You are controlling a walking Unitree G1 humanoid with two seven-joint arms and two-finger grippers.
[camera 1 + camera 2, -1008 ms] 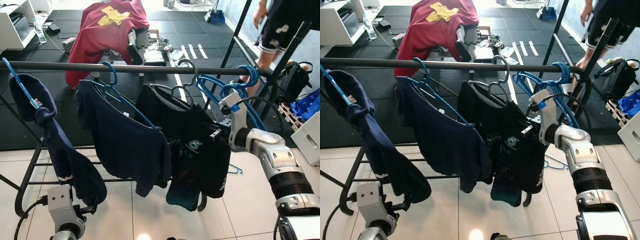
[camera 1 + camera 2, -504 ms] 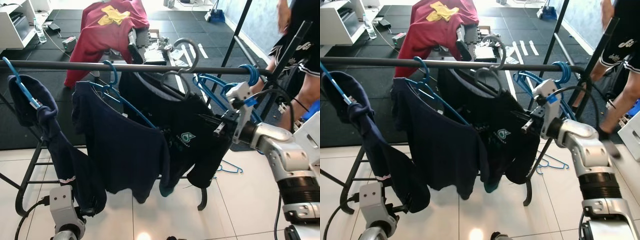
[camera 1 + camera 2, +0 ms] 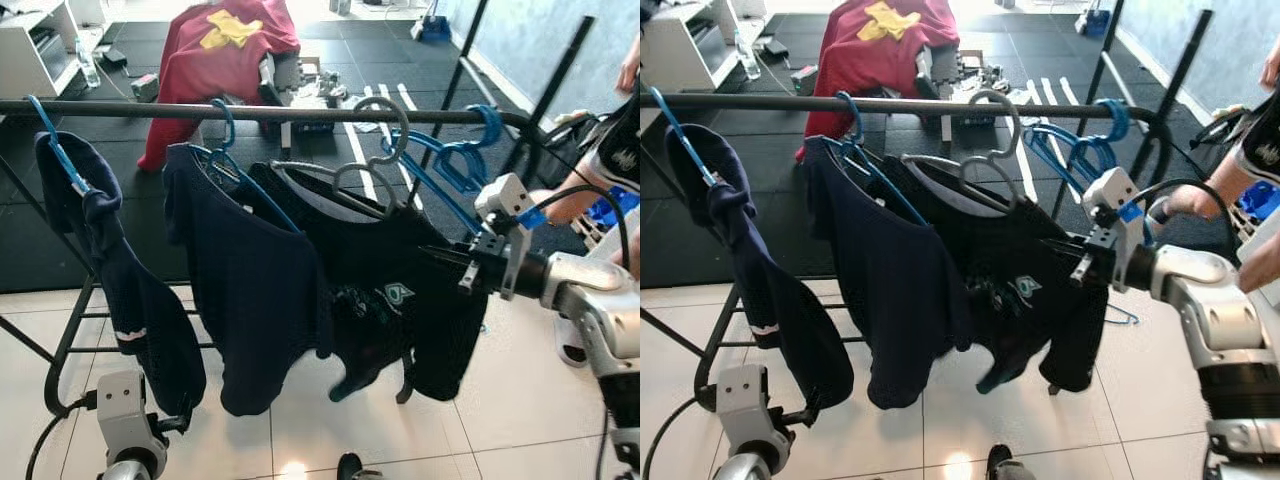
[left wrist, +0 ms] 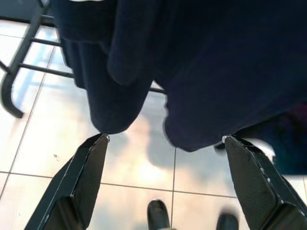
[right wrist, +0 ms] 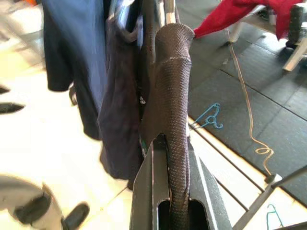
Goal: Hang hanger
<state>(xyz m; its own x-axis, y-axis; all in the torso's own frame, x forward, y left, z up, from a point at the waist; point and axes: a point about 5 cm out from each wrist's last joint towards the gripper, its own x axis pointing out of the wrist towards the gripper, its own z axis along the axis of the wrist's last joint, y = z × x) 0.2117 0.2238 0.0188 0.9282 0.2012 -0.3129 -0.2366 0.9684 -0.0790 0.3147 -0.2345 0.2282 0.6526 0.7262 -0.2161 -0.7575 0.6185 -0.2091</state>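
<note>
Pinching black shirt [image 3: 400,270], right end effector [image 3: 462,262] clamped together, teal chest logo perhaps unreadable, left end effector [image 4: 163,143] apart

rail [image 3: 300,112]: dark metal tube, smooth, dull sheen
grey hanger [image 3: 372,165]: smooth, looks like plastic, slight shine on its hook
blue hangers [image 3: 450,160]: thin glossy plastic, far right on the rail
black shirt [image 3: 400,290]: matt cloth with a small teal print; in my right wrist view its weave looks coarse where my right end effector [image 5: 168,191] pinches it
navy shirt [image 3: 245,290]: soft matt cloth
red garment [image 3: 215,50]: matt cloth, yellow patch, far behind
near floor [image 3: 500,410]: pale glossy tiles with reflections
far floor [image 3: 90,190]: dark matt rubber-like mats
my left end effector [image 4: 163,182]: matt black fingers, spread apart
my right arm [image 3: 1210,300]: smooth silver casing
</note>
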